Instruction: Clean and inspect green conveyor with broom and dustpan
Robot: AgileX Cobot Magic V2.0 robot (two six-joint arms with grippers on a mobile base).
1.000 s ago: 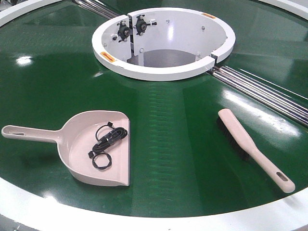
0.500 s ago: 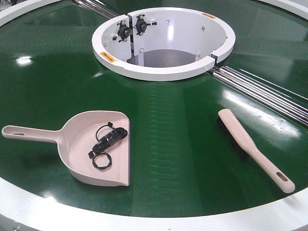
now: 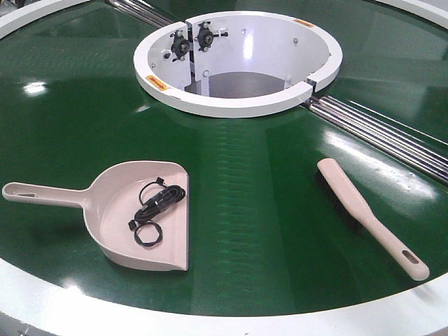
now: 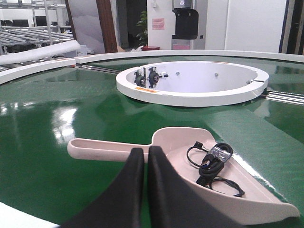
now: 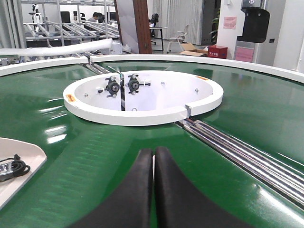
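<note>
Light, stiff dustpan point(image 3: 143, 217), handle toward nine o'clock; grab that. Left gripper point(image 4: 145, 156) and right gripper point(image 5: 153, 159) both pinched together, empty.

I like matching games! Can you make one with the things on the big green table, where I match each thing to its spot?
1. black cable
2. broom
3. dustpan
4. white central ring

A. right side of the belt
B. inside the dustpan
C. middle of the green conveyor
D. left side of the belt

Pairs: 1-B, 2-A, 3-D, 4-C
</note>
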